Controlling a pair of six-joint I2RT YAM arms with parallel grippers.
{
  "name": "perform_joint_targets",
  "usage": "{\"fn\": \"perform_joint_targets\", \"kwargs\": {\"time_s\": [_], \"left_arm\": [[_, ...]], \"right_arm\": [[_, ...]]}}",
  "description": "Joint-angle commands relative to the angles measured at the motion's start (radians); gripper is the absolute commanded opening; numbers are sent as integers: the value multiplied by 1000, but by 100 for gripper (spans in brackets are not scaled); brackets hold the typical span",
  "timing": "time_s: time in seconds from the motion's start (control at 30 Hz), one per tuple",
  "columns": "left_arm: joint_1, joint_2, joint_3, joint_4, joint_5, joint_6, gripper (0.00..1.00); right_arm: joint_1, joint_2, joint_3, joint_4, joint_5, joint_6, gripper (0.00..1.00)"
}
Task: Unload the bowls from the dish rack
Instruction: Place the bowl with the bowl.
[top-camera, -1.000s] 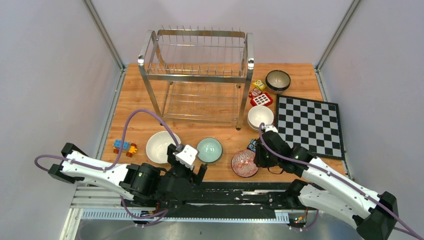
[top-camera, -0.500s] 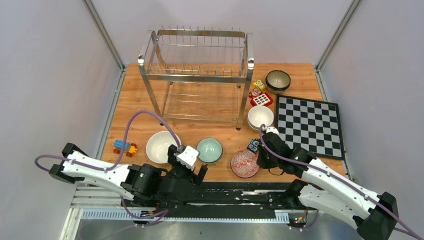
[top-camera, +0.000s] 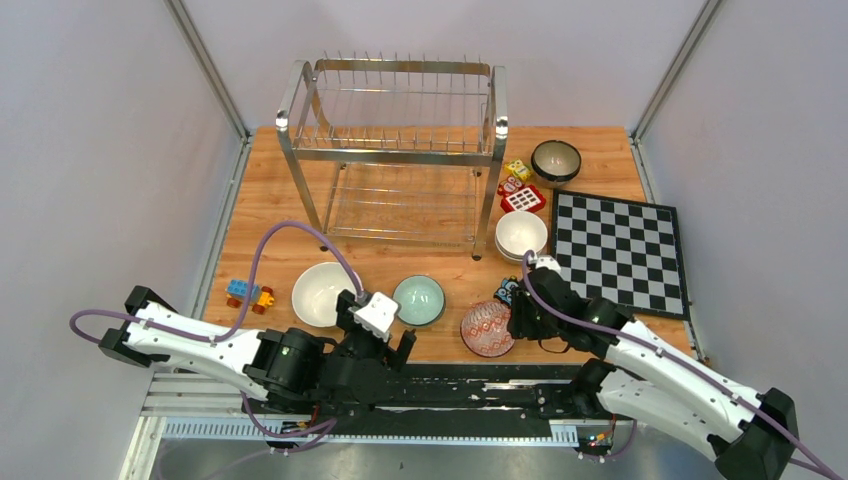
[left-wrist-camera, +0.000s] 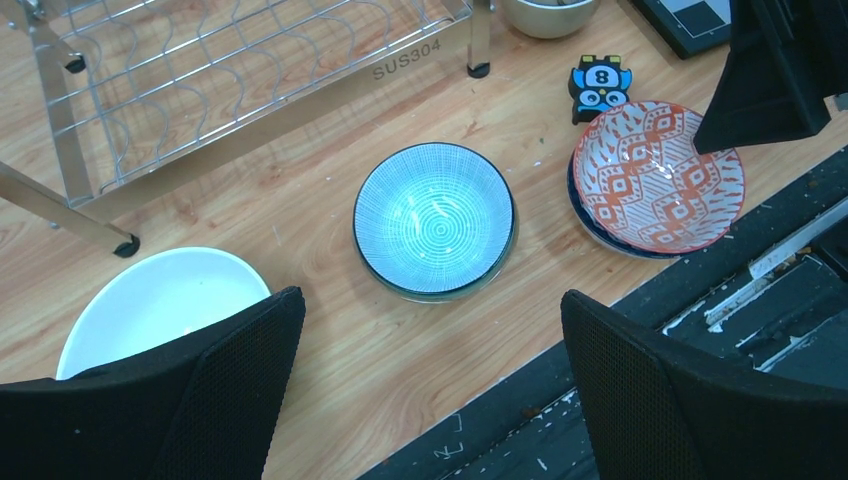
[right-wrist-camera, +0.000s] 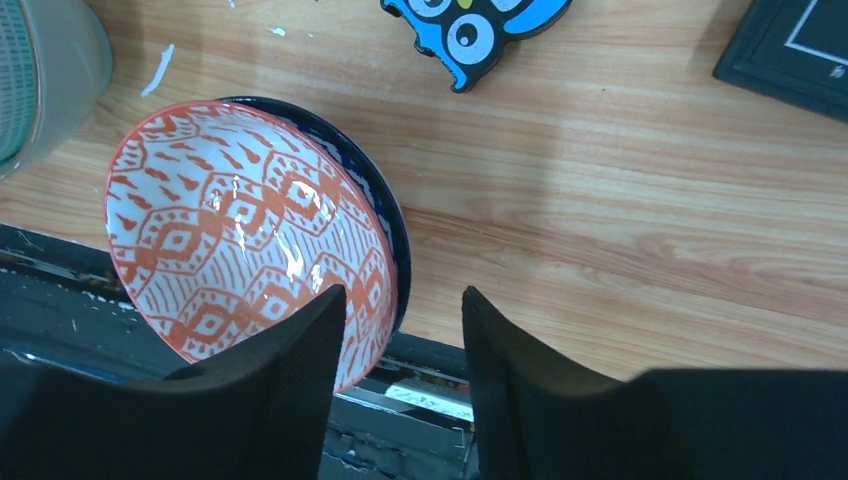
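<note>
Beside the red bowl (right-wrist-camera: 240, 250), your right gripper (right-wrist-camera: 400, 300) sits half-open, gripping nothing; left gripper (left-wrist-camera: 430, 305) wide open near teal bowl (left-wrist-camera: 435, 220).

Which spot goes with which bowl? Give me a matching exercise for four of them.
1 red-patterned bowl; 2 dark bowl; 3 pale green bowl; 4 small white bowl.
A beside the front right leg of the dish rack; B behind the chessboard, far right; C straight ahead of the left pincer; D near edge, at the right pincer.
Pairs: 1-D, 2-B, 3-C, 4-A.
</note>
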Motion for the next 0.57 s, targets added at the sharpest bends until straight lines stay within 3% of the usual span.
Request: {"fn": "perform_joint_targets", "kwargs": {"time_s": [0.0, 0.17, 0.33, 0.43, 0.53], "left_arm": [[5, 0, -6, 18, -67, -68, 100], [5, 66, 47, -80, -195, -300, 100], [5, 255, 201, -411, -246, -661, 100], [5, 375, 297, -568, -242, -783, 100], [5, 459, 351, -620, -225, -801, 100]], "right_arm": [[-13, -41, 73, -96, 40, 8, 56], [-13, -136, 141, -110, 94, -30, 61], [-13, -230, 161, -98, 132, -56, 63], [-13, -261, 172, -92, 144, -62, 63], [-12, -286, 177, -80, 152, -75, 63]]}}
